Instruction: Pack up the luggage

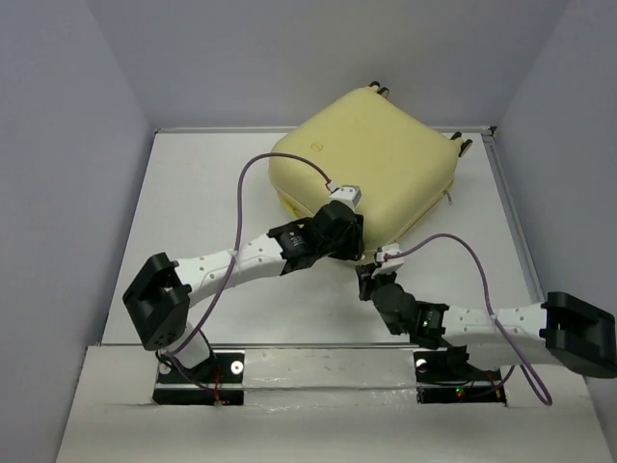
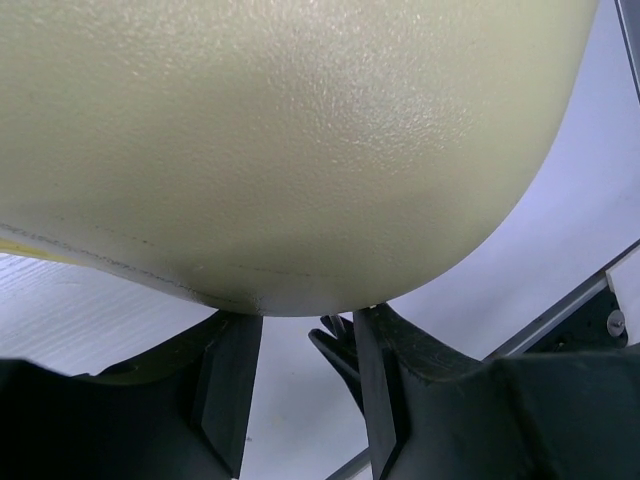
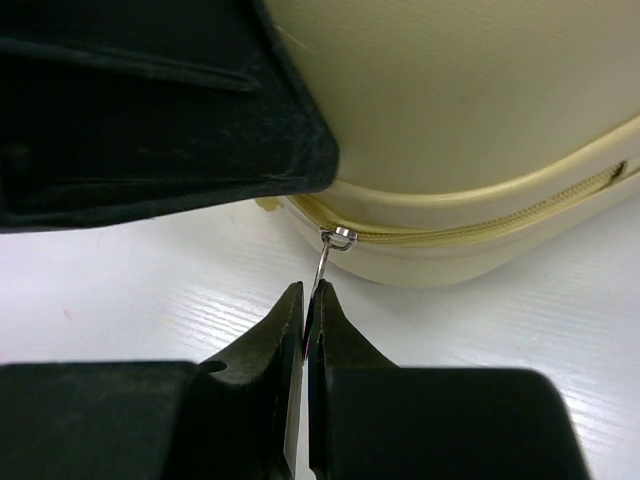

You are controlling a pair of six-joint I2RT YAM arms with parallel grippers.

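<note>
The luggage [image 1: 376, 154], a pale yellow hard-shell suitcase, lies closed at the back middle of the white table [image 1: 193, 203]. My left gripper [image 1: 343, 239] rests against its near rounded corner. In the left wrist view the left gripper [image 2: 305, 335] has its jaws apart with the luggage's corner between them, the tips touching the luggage shell [image 2: 300, 140]. My right gripper [image 1: 370, 278] sits low in front of that corner. The right gripper [image 3: 310, 292] is shut on the thin metal zipper pull [image 3: 325, 262], which hangs from the slider [image 3: 341, 237] on the yellow zipper [image 3: 470, 228].
The left gripper's black body [image 3: 150, 110] hangs just above and left of the zipper slider. Purple cables [image 1: 241, 203] loop over both arms. Grey walls enclose the table, and a metal rail [image 1: 511, 212] runs along its right edge.
</note>
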